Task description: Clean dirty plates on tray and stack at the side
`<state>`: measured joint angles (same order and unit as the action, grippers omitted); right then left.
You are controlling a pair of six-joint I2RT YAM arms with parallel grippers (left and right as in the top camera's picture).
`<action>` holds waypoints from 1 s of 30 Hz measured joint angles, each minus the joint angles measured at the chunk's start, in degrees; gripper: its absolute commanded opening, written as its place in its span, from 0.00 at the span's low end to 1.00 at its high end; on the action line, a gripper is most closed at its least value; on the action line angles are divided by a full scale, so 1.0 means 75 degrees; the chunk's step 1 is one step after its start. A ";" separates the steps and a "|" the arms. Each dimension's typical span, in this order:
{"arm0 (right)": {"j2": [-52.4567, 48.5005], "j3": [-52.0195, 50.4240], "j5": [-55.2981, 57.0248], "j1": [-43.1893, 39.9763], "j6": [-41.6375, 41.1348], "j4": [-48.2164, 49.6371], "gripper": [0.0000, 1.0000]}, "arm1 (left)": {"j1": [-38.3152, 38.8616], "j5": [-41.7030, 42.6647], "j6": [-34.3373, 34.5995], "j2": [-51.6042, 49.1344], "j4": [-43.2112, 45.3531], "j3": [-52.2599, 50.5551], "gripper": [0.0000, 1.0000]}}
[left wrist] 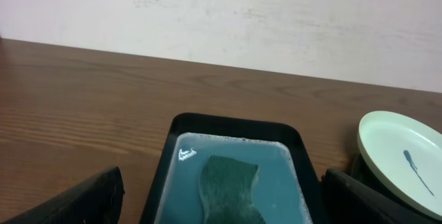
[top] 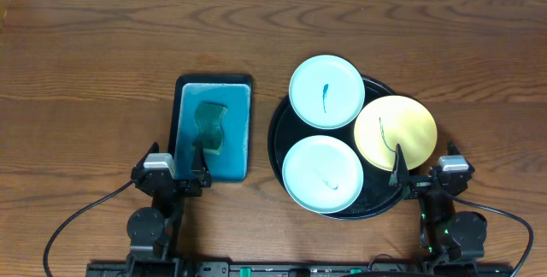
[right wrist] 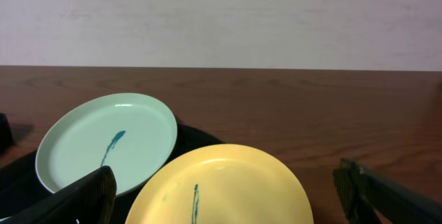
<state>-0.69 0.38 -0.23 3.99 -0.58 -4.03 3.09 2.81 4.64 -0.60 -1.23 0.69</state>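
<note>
The wooden table (top: 85, 55) fills the frame. Right of centre sits the black tray (top: 275, 136), carrying a mint plate (top: 326, 91) at its top, a yellow plate (top: 396, 132) at its right and another mint plate (top: 323, 174) at its bottom, each with a dark squiggle. To its left, a teal tray (top: 235, 114) holds a sponge (top: 210, 126). At the bottom edge, the left gripper (top: 177, 167) and right gripper (top: 425, 170) gape wide, empty.

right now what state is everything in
far mint plate, dirty, on black tray
near mint plate, faintly marked, on black tray
yellow plate, dirty, on black tray
sponge, lying in teal tray, untouched
left gripper, open, empty
right gripper, open, empty
</note>
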 measured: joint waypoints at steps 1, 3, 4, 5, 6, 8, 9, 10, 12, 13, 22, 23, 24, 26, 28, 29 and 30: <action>0.0000 0.0000 0.0000 0.0000 0.0000 0.0000 0.99 | 0.0000 0.0000 0.0006 0.0000 0.0000 0.0000 0.92; 0.0000 0.0000 0.0000 0.0000 -0.0006 0.0000 0.99 | 0.0000 0.0000 0.0038 0.0000 0.0000 0.0000 0.91; 0.0000 0.0000 0.0000 0.0000 -0.0032 -0.0003 0.99 | 0.0000 0.0000 0.0073 0.0000 0.0000 0.0000 0.91; 0.0000 0.0000 0.0000 0.0000 -0.0047 0.0000 0.99 | 0.0000 0.0000 0.0137 0.0000 0.0000 0.0000 0.91; 0.0000 0.0000 0.0000 0.0000 -0.0093 0.0000 0.99 | 0.0000 0.0000 0.0204 0.0000 -0.0009 0.0003 0.91; 0.0000 0.0000 -0.0032 0.0000 -0.0254 0.0003 0.99 | 0.0000 0.0000 0.0312 -0.0003 -0.0181 0.0082 0.92; 0.0000 0.0000 -0.0073 0.0000 -0.0318 0.0009 0.99 | 0.0000 0.0000 0.0350 -0.0006 -0.0326 0.0154 0.91; 0.0000 0.0000 -0.0131 0.0000 -0.0361 0.0009 0.99 | 0.0000 0.0000 0.0376 -0.0006 -0.0530 0.0259 0.91; 0.0000 0.0000 -0.0204 0.0000 -0.0417 0.0012 0.99 | 0.0000 0.0000 0.0402 -0.0020 -0.0973 0.0440 0.91; 0.0000 0.0000 -0.0227 0.0000 -0.0446 0.0003 0.99 | 0.0000 -0.0003 0.0408 -0.0055 -0.1151 0.0504 0.91; -0.0385 0.1099 -0.0376 0.0000 -0.0507 -0.1378 0.99 | 0.0000 -0.0026 0.0437 -0.1973 -0.2498 0.2422 0.92; -0.0545 0.1317 -0.0402 0.0000 -0.0513 -0.1562 0.99 | 0.0000 -0.0023 0.0463 -0.2238 -0.2678 0.2681 0.92; -0.0737 0.1536 -0.0434 0.0000 -0.0525 -0.1690 0.99 | 0.0000 -0.0023 0.0504 -0.2521 -0.2809 0.2929 0.92; -0.1411 0.2104 -0.0656 0.0000 -0.0530 -0.1830 0.99 | 0.0000 -0.0020 0.0641 -0.3416 -0.3410 0.3695 0.91; -0.2157 0.2509 -0.0968 0.0000 -0.0551 -0.1929 0.99 | 0.0000 0.0055 0.0764 -0.4255 -0.4266 0.4494 0.91; -0.2500 0.2696 -0.1131 0.0000 -0.0565 -0.2104 0.99 | 0.0000 0.0070 0.0784 -0.4575 -0.4572 0.4779 0.92; -0.2827 0.2906 -0.1300 0.0000 -0.0586 -0.2355 0.99 | 0.0000 0.0093 0.0799 -0.4843 -0.5103 0.5103 0.91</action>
<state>-21.89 22.17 -9.98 3.99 -4.97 -21.69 3.09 3.51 10.63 -36.93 -39.51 38.96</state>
